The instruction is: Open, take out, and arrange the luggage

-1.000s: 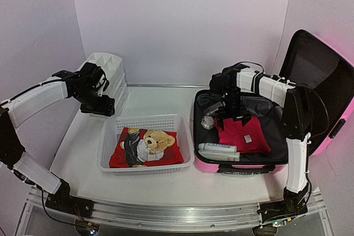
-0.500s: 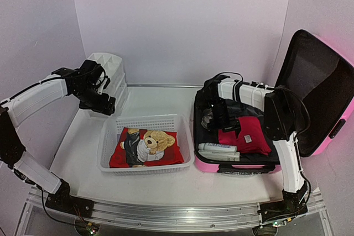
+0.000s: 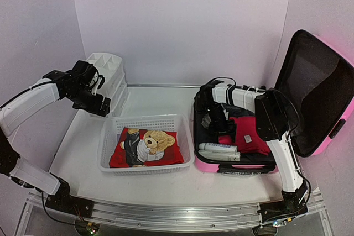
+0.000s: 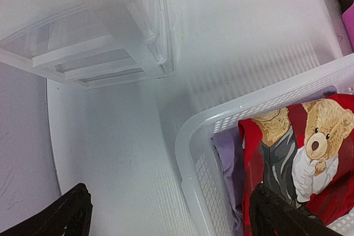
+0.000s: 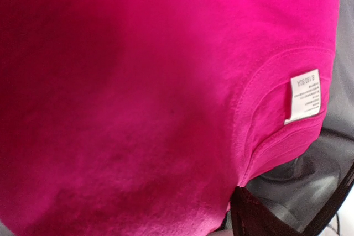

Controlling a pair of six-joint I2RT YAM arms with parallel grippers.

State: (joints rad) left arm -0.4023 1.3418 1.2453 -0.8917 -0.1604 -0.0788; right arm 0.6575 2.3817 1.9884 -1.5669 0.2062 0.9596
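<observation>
The luggage [image 3: 323, 89], a bright-pink suitcase, lies open at the right with its black-lined lid standing up. Inside lie a magenta garment [image 3: 250, 132] and white tubes [image 3: 218, 148]. My right gripper [image 3: 219, 130] is down inside the case at the garment's left edge. In the right wrist view the garment [image 5: 138, 81] fills the frame, its white label [image 5: 303, 96] at the right, and only one dark finger [image 5: 258, 217] shows beneath the cloth edge. My left gripper [image 3: 103, 108] hovers over the basket's left edge, fingers [image 4: 66, 215] wide apart with nothing between them.
A white mesh basket [image 3: 108, 136] holding a red teddy-bear shirt [image 3: 146, 145] sits mid-table; its corner rim [image 4: 189, 153] lies below the left gripper. A white drawer organizer [image 3: 108, 70] stands at the back left, seen close in the left wrist view [image 4: 110, 42].
The right gripper has swung left and lower into the case, onto the magenta garment. The left gripper has drifted a little to the left and opened wider.
</observation>
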